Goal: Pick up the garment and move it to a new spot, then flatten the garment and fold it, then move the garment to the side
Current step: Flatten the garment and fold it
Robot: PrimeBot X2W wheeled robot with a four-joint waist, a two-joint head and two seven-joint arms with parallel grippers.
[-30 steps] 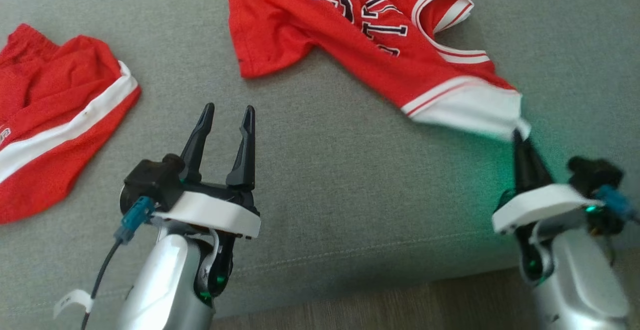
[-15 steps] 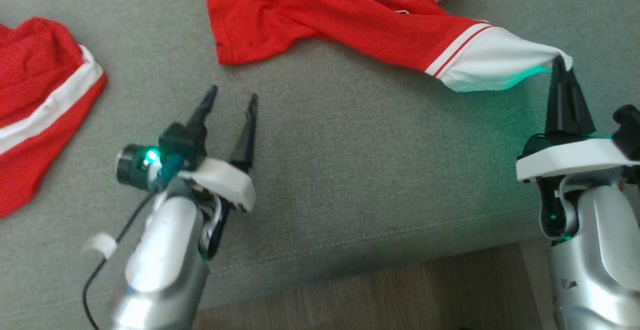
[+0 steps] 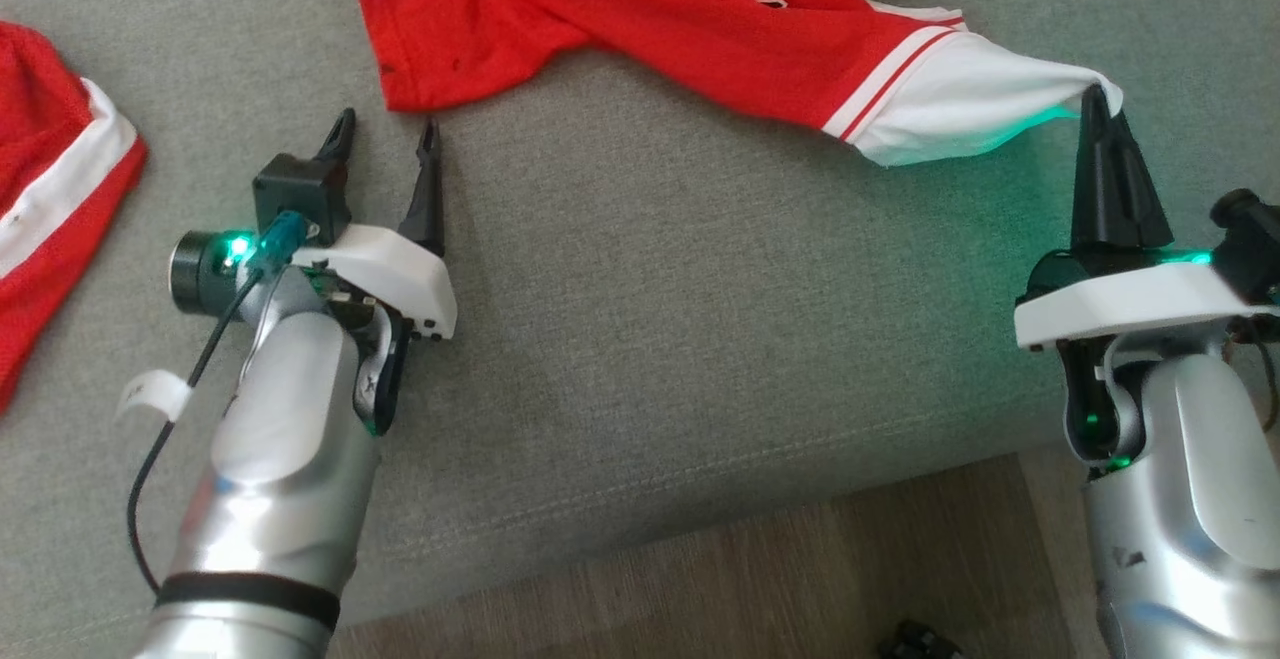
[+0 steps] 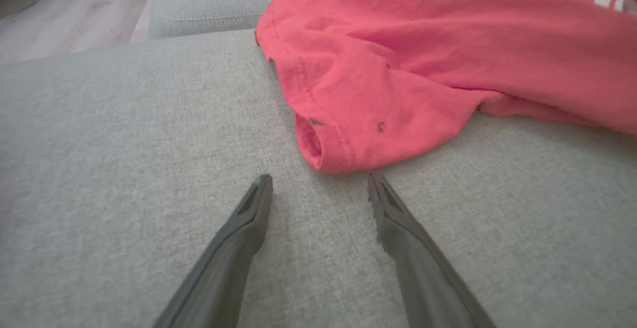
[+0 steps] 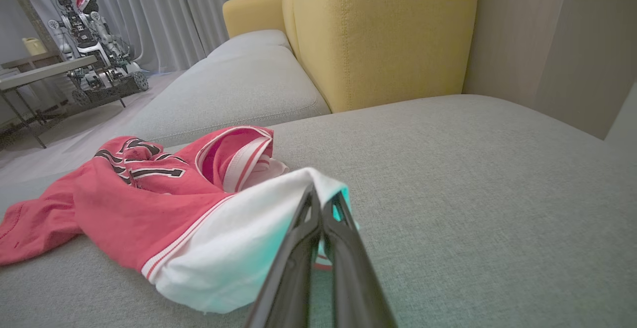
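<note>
Just ahead of the parted left gripper [image 3: 388, 129] lay one red corner of the garment [image 3: 620, 9] on the sofa [image 3: 700, 289], its white edge clamped in the right gripper [image 3: 1097, 104]; flattening, folding and moving aside were judged outstanding.

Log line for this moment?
right gripper: shut on jersey white edge | left gripper: open before jersey corner | surface: grey cushion
</note>
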